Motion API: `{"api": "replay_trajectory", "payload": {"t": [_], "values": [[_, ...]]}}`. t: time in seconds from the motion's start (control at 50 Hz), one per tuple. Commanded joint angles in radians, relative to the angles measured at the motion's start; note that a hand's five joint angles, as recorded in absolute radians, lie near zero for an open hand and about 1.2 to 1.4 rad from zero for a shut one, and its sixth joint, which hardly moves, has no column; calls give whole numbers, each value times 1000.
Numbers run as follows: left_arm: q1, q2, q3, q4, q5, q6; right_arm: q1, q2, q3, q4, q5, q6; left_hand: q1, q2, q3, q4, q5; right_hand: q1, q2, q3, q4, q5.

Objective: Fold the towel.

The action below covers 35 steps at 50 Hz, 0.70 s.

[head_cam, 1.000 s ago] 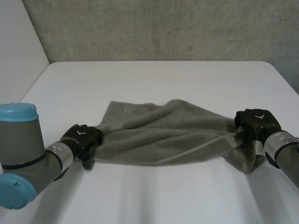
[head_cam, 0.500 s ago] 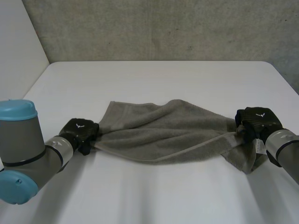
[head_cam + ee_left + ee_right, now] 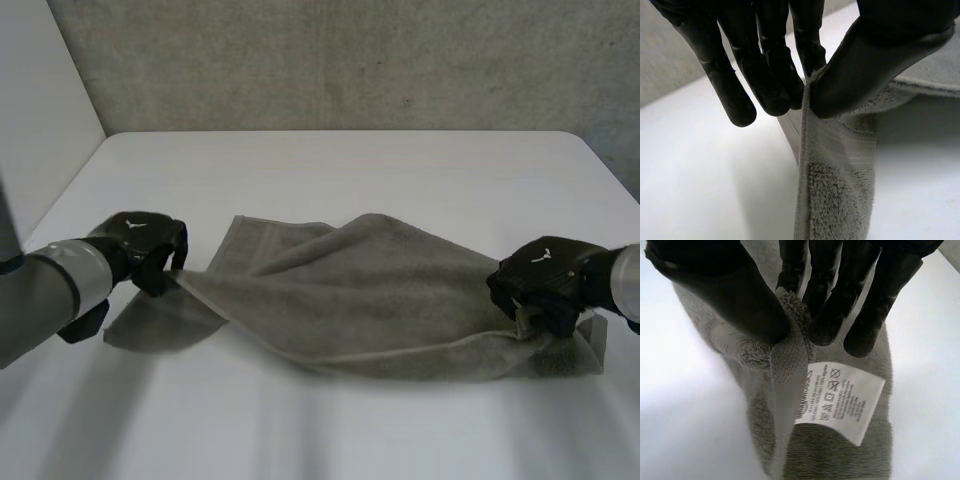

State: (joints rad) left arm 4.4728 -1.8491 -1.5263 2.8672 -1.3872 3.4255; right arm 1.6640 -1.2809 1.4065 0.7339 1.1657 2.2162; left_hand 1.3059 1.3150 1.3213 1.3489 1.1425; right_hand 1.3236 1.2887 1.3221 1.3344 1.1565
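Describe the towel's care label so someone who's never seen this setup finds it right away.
On the white table, a grey towel spans from the left hand to the right hand. At the right hand's pinched end, the label sits on the towel just past the pinch. It is the one smooth white rectangle, printed with text and wash symbols, against grey terry.

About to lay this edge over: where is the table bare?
Bare: the wide table stretch between towel and far wall, and the near strip before the towel. Crowded: the band between left hand and right hand.
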Motion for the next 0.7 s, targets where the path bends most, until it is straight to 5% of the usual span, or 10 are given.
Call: {"api": "replay_trajectory", "payload": {"t": [0.02, 0.16, 0.26, 0.44, 0.56, 0.7], "values": [[-12, -237, 236, -43, -10, 0, 141, 193, -265, -83, 127, 63, 90, 81, 75, 47, 79, 73, 108, 74, 62, 65], [-53, -372, 583, -37, -18, -17, 181, 298, -549, -232, 187, 172, 90, 81, 75, 47, 79, 73, 108, 74, 62, 65], [-99, -397, 964, 93, -99, -152, 194, 292, -815, -561, 212, 403, 90, 81, 75, 47, 79, 73, 108, 74, 62, 65], [-110, -291, 1060, 366, -158, -315, 180, 187, -856, -884, 264, 603, 90, 81, 75, 47, 79, 73, 108, 74, 62, 65], [-110, -275, 951, 400, -141, -316, 177, 195, -790, -860, 153, 612, 90, 81, 75, 47, 79, 73, 108, 74, 62, 65], [-99, -274, 575, 405, -41, -311, 160, 170, -481, -864, -95, 603, 90, 81, 75, 47, 79, 73, 108, 74, 62, 65]]}}
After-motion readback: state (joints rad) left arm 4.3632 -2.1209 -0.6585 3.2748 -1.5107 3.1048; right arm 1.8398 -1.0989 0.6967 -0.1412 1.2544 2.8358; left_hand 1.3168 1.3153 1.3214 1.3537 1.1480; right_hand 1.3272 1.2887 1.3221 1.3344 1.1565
